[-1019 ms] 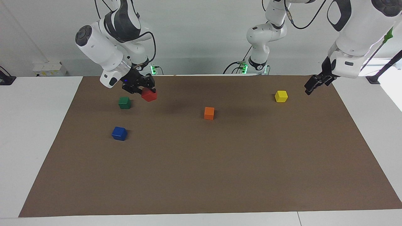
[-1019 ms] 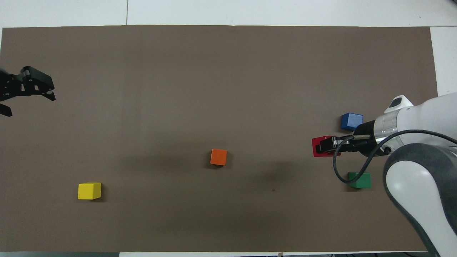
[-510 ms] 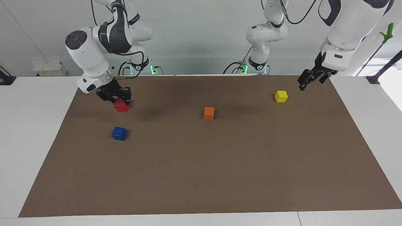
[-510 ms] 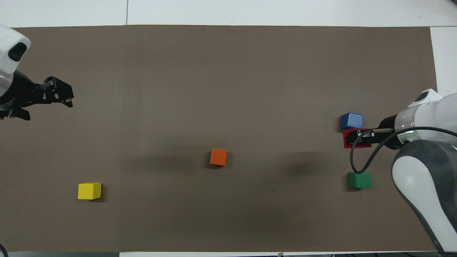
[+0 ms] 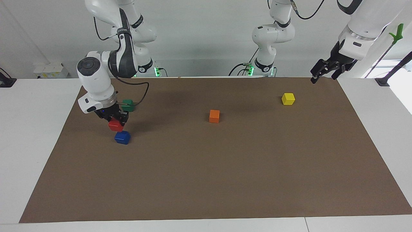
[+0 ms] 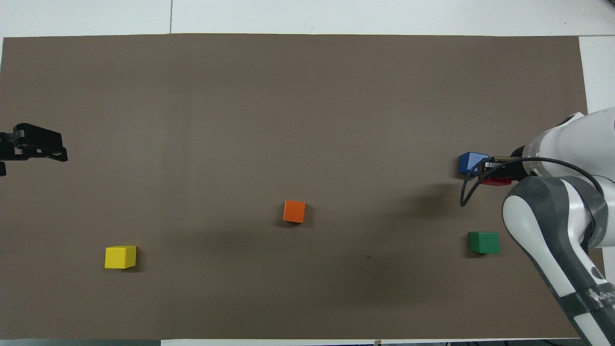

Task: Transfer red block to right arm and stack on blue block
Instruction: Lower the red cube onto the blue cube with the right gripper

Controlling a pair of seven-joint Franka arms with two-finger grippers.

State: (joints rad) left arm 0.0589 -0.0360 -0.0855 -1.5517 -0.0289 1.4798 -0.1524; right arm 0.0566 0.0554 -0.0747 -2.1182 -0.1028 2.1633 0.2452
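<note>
The right claw (image 5: 116, 119) pinches the red block (image 5: 115, 125) just above the blue block (image 5: 122, 137), slightly off toward the robots; stacking is in hand. Next it needs centring, lowering, then releasing. The left claw (image 5: 328, 69), spread, waits over the tabletop's (image 5: 225, 167) left-arm end.

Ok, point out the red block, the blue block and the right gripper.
red block (image 5: 115, 125), facing view, its front face below the fingers.
blue block (image 5: 122, 138), facing view, its front face.
right gripper (image 5: 116, 120), facing view, between its fingertips, shut on the red block.
</note>
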